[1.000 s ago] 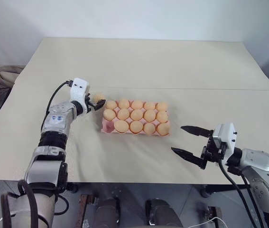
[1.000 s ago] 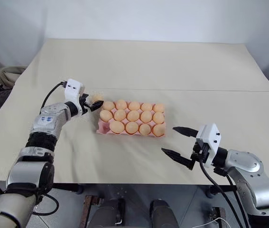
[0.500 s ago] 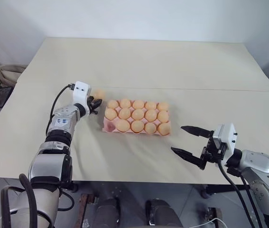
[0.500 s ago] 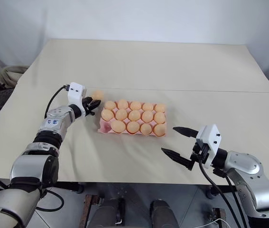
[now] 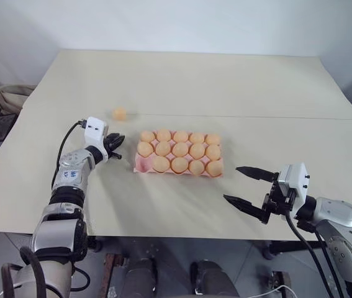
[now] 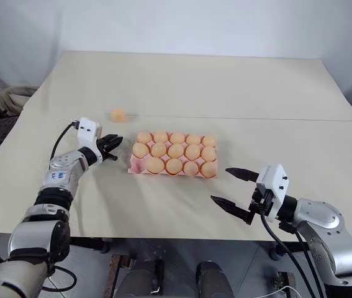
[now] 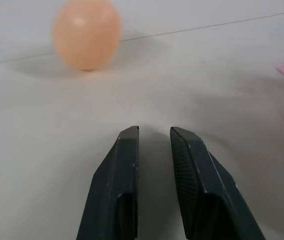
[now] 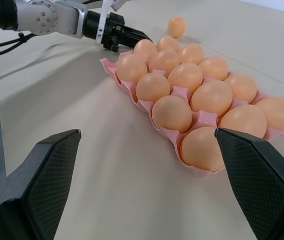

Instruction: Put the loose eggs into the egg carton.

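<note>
Lying loose left of centre, one egg sits beyond the empty, nearly closed left gripper; carton mid-frame; right gripper gapes lower right.

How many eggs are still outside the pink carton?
1. The loose egg lies on the table, beyond the left gripper and away from the egg carton, whose near-left corner cup is empty.
</note>
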You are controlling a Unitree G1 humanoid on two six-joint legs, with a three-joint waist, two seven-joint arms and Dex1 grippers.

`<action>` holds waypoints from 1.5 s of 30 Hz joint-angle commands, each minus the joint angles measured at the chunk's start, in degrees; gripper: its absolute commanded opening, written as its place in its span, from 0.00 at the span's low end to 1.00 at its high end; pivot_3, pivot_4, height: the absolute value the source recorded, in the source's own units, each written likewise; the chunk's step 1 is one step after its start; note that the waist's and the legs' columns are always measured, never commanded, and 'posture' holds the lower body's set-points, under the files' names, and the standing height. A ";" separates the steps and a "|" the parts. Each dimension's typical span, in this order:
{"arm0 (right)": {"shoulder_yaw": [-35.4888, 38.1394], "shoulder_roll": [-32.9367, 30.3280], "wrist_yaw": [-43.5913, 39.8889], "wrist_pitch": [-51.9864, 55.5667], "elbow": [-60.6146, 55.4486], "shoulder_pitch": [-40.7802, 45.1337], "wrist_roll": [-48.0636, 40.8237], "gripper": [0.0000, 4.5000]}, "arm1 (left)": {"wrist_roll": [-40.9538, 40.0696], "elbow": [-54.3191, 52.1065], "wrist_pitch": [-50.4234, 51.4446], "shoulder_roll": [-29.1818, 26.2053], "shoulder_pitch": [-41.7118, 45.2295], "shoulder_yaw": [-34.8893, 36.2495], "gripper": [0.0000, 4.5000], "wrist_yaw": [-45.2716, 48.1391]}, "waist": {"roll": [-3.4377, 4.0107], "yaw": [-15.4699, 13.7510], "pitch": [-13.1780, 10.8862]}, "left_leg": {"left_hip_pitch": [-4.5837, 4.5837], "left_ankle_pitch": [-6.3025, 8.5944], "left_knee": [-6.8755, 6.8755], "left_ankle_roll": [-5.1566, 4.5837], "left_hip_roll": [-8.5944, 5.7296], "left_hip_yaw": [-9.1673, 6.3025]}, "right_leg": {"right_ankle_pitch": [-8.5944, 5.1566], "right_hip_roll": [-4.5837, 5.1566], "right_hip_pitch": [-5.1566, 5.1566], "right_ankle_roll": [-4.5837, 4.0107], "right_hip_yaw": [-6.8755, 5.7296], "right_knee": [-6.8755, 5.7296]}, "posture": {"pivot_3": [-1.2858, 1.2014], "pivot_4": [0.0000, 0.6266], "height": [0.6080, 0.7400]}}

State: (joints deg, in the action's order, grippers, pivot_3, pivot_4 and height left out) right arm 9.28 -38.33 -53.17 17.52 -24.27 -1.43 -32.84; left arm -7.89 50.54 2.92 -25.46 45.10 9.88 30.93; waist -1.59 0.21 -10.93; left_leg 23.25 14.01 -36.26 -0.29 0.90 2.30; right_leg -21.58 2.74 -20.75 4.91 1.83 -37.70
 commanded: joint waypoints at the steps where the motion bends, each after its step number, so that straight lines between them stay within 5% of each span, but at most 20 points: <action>1: 0.62 0.13 -0.25 -0.62 -1.04 -0.22 -0.72 1.00 | -1.31 -4.93 -1.00 -1.00 -0.83 0.63 0.42 1.91 | 0.00 0.00 0.00 | 0.00 0.00 0.00 0.00 0.00 0.00 | 0.00 0.00 0.00 0.00 0.00 0.00 | 0.52 0.24 1.00; 9: 0.75 0.05 -0.09 -0.38 -1.08 -0.69 -0.76 1.00 | 0.66 2.32 -5.78 -1.27 6.19 1.03 0.99 -3.96 | -0.01 -0.10 0.00 | 0.00 -0.01 -0.05 -0.02 -0.02 -0.01 | 0.00 0.00 0.03 0.00 -0.02 0.00 | 0.52 0.24 1.00; 23: 1.60 -0.29 0.15 -0.07 -1.43 -1.41 -1.01 1.00 | 6.90 22.35 -8.29 1.82 20.04 -1.39 0.99 -17.22 | -0.06 0.09 -0.03 | 0.01 -0.01 -0.02 -0.01 -0.03 0.01 | 0.01 -0.06 -0.04 0.02 -0.02 -0.03 | 0.52 0.24 1.00; 45: 1.83 0.34 2.20 -0.31 -2.46 -2.49 -0.89 1.00 | 8.25 27.03 -3.02 4.04 24.76 1.53 0.99 -23.34 | -0.20 -0.16 -0.11 | 0.04 -0.02 -0.04 0.02 -0.04 0.02 | 0.01 -0.05 -0.05 0.02 -0.04 -0.06 | 0.52 0.24 1.00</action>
State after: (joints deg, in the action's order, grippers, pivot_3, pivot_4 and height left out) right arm 9.50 -38.20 -51.36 17.72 -24.50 -3.54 -32.89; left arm 0.12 77.68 0.15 -21.27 68.38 10.83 7.72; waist -1.80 0.05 -11.03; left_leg 23.28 13.98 -36.30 -0.27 0.87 2.32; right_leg -21.57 2.69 -20.80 4.93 1.79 -37.76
